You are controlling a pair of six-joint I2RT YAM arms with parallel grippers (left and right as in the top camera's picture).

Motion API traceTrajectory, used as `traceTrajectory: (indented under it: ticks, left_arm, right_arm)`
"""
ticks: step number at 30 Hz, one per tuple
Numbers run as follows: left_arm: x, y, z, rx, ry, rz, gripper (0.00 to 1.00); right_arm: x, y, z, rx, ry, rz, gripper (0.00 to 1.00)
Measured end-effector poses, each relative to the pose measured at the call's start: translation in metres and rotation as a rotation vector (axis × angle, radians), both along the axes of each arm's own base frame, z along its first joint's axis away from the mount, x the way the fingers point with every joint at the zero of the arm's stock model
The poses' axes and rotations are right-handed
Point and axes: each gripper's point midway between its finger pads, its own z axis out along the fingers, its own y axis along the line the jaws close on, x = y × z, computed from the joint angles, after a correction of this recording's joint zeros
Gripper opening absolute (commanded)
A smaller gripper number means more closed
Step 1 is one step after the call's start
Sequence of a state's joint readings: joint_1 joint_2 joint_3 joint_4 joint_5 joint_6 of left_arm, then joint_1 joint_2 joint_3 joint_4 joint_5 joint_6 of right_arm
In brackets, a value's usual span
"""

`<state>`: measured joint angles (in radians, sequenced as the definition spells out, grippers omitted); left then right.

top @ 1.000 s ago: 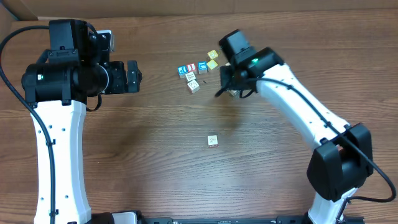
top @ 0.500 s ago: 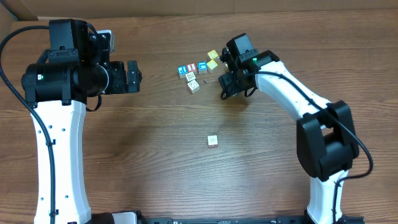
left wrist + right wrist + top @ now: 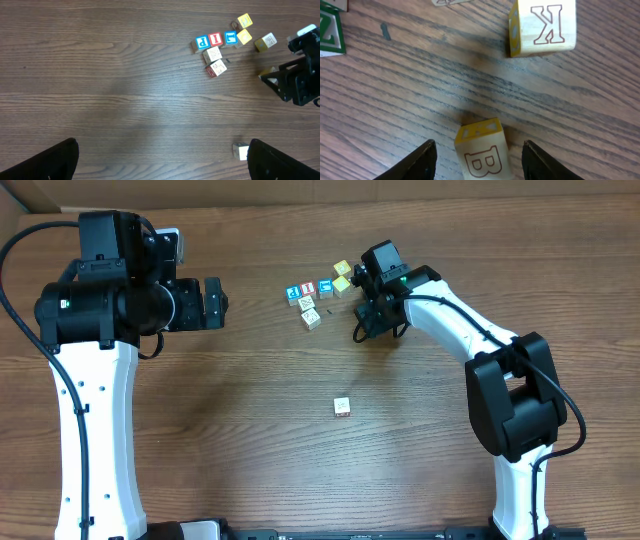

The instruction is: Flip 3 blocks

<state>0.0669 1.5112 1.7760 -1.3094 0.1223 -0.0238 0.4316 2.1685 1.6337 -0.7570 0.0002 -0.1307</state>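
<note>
Counter (image 3: 260, 440): brown wood-grain top; all blocks stand on it, and the arms work from its left and right sides.
Left end effector (image 3: 214, 302): jaws spread wide and holding nothing. It is held over bare wood, well left of the blocks. In the left wrist view, its fingers show only at the two bottom corners.
Right end effector (image 3: 478, 143): jaws partly open, straddling the B block (image 3: 484, 160). A strip of wood shows between the block and each finger, so there is no grip on it.
B block: pale wood with an outlined red-brown letter on the face toward the wrist camera and a yellowish face above it. It sits askew to the grain, on the counter between the right fingers (image 3: 427, 160).
K block (image 3: 543, 25): same pale make, standing beyond the B block with clear wood between them.
Green-bordered block (image 3: 330, 30): at the left edge of the right wrist view, partly cut off. It lies apart from the B block.
Blue P block (image 3: 201, 42): left end of a short row, touching the red I block (image 3: 215, 38). A second blue block (image 3: 230, 37) comes next in the row.
Yellow blocks: one (image 3: 244, 20) above the row's right end, one (image 3: 244, 36) just beside the second blue block.
Pale blocks below the row: two, one (image 3: 213, 54) directly under the I block and one (image 3: 216, 68) below that.
Lone block (image 3: 342, 407): mid-counter, well apart from the cluster and from both arms.
</note>
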Motion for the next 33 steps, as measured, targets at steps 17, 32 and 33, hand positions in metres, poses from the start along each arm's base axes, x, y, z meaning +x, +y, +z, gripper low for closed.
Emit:
traceTrajectory:
  ticks: [17, 32, 33]
  left_arm:
    - [0.0, 0.0, 0.0, 0.0, 0.0, 0.0, 1.0]
    - [0.0, 0.0, 0.0, 0.001, 0.0, 0.0, 1.0]
    - [0.0, 0.0, 0.0, 0.001, 0.0, 0.0, 1.0]
  right_arm:
    - [-0.023, -0.014, -0.005, -0.031, 0.116, -0.075, 0.32]
    - [-0.062, -0.03, 0.142, 0.058, 0.163, -0.427, 0.3]
    - [-0.071, -0.033, 0.14, 0.038, 0.197, -0.445, 0.3]
